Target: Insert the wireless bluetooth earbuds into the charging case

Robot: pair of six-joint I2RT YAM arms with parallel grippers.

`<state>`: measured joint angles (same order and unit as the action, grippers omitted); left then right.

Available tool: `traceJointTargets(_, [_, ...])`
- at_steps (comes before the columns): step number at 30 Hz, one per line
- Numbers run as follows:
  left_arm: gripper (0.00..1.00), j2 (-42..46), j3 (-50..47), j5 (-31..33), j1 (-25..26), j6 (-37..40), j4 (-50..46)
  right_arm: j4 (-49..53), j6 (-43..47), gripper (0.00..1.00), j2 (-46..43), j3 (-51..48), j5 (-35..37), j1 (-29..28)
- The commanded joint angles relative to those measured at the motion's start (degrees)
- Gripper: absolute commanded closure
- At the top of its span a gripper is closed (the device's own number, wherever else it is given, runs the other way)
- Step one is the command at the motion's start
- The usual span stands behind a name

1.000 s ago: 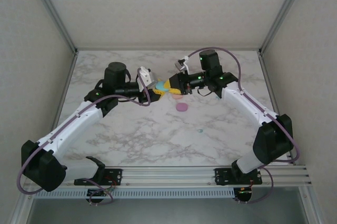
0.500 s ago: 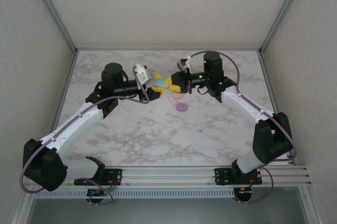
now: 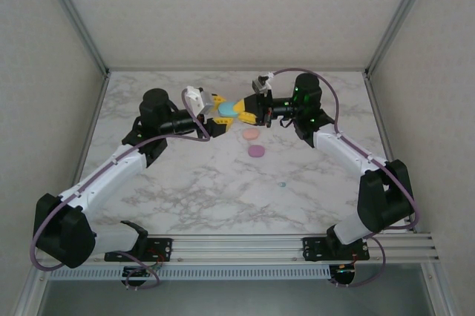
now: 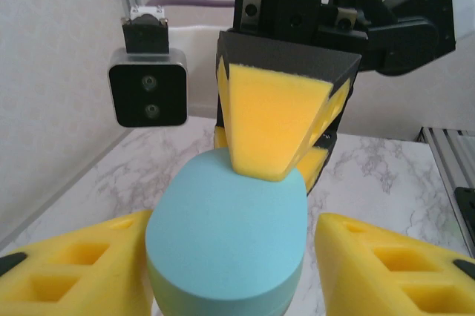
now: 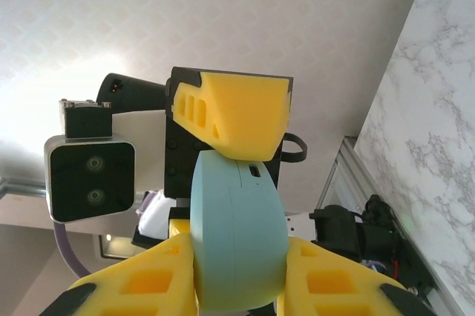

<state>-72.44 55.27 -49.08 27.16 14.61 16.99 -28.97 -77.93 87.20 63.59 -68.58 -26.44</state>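
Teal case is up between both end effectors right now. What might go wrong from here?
1. The teal case hangs above the table, pinched by the right end effector near one end; a shallow grip may let it swing or drop.
2. The left end effector flanks the case with little clearance; pulling back crookedly might knock it loose.
3. A fallen case might strike the tiny teal earbud on the table.

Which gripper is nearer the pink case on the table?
Right. The right gripper is just beyond the pink case, gripping a teal case; left gripper is farther off, beyond and left.
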Motion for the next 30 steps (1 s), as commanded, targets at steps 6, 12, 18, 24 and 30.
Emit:
traceJointTargets(6, [0.46,-0.1,-1.0,-1.2,-0.3,-1.6,2.3,-10.5,-7.5,0.85,-0.3,-1.1,1.6,0.3])
traceJointTargets(12, [0.47,0.5,-1.0,-0.2,-0.2,-2.3,3.5,-10.5,-7.9,0.85,-0.2,-1.5,2.0,0.2])
traceJointTargets(18, [0.5,0.3,-0.3,-0.5,0.1,-2.8,4.1,-10.3,-7.6,0.85,-0.2,-1.8,2.2,0.1])
traceJointTargets(24, [0.48,-0.1,-0.1,-1.5,0.5,-3.3,4.5,-10.2,-7.2,0.85,0.2,-1.9,2.1,0.1])
traceJointTargets(30, [0.47,-0.4,0.2,-1.6,0.7,-3.5,4.4,-9.7,-6.4,0.85,0.5,-1.8,2.0,0.1])
